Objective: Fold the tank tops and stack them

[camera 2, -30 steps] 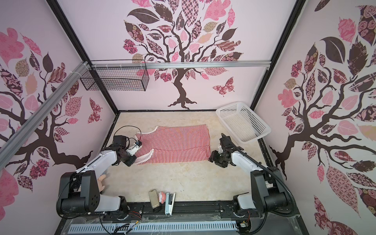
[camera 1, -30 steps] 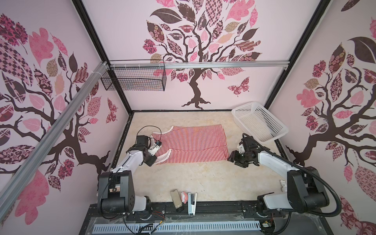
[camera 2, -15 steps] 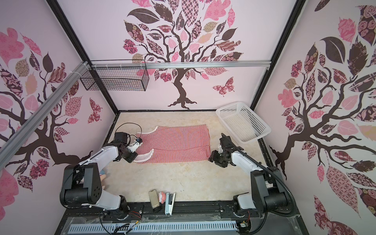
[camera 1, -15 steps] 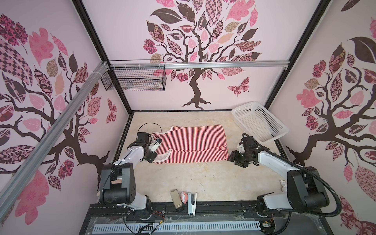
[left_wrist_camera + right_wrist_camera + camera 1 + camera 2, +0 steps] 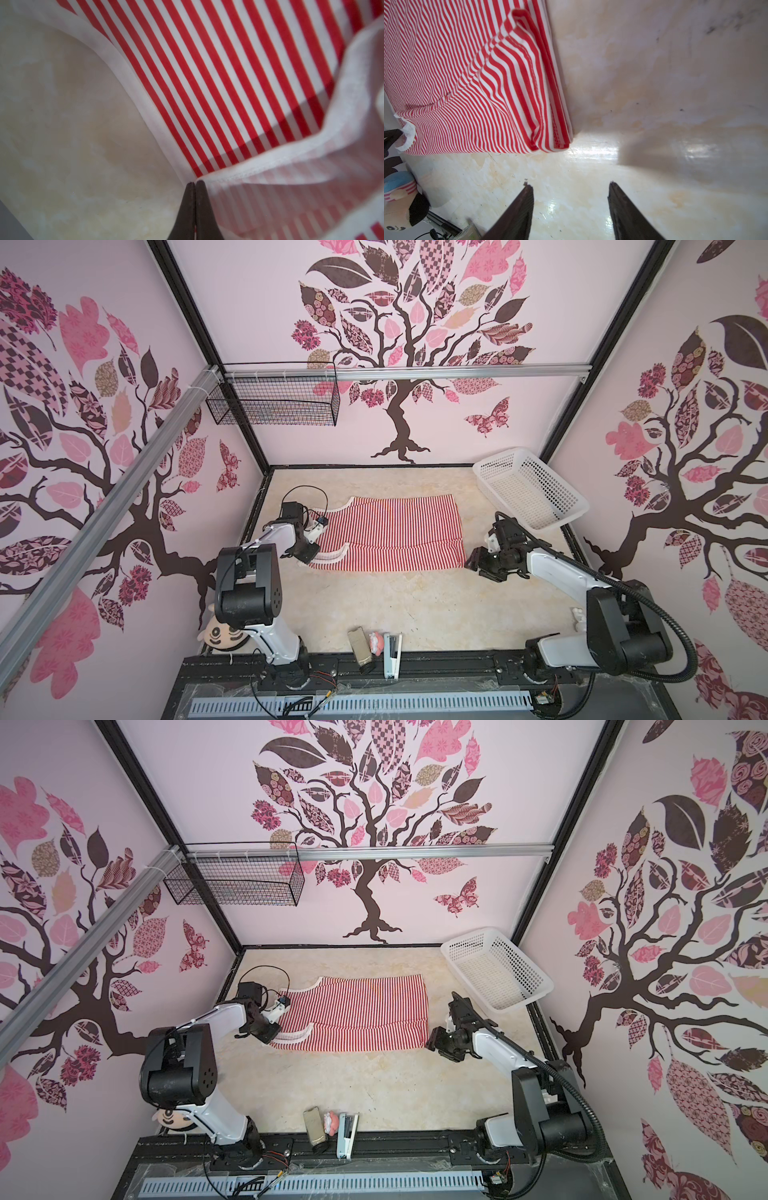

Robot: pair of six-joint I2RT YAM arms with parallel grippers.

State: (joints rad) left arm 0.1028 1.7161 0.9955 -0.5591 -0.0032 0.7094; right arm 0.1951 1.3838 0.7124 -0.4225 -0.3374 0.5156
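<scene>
In both top views the top [image 5: 399, 535] [image 5: 365, 1015] lay flat near the middle of the table [image 5: 415, 605], straps to the left and hem to the right, its near side folded over. A doll [image 5: 222, 635] sat by the left arm's base.

The left arm stood with its elbow raised and its wrist bent down to the near strap. From above, the body of the left gripper [image 5: 309, 559] hid its tips. Only the left wrist view showed them: the left gripper [image 5: 195, 184] had its jaws pressed together on the white trim of the top [image 5: 228, 83], and cloth rose in a blurred fold beside them.

The right arm stretched low, its forearm pointing left. The right gripper [image 5: 478, 562] hung just beside the near hem corner, apart from it. The right wrist view added the detail: jaws spread and empty over bare table [image 5: 654, 104], and the layered hem of the top [image 5: 456, 83] doubled at the corner. A white basket [image 5: 536, 493] stood behind.
</scene>
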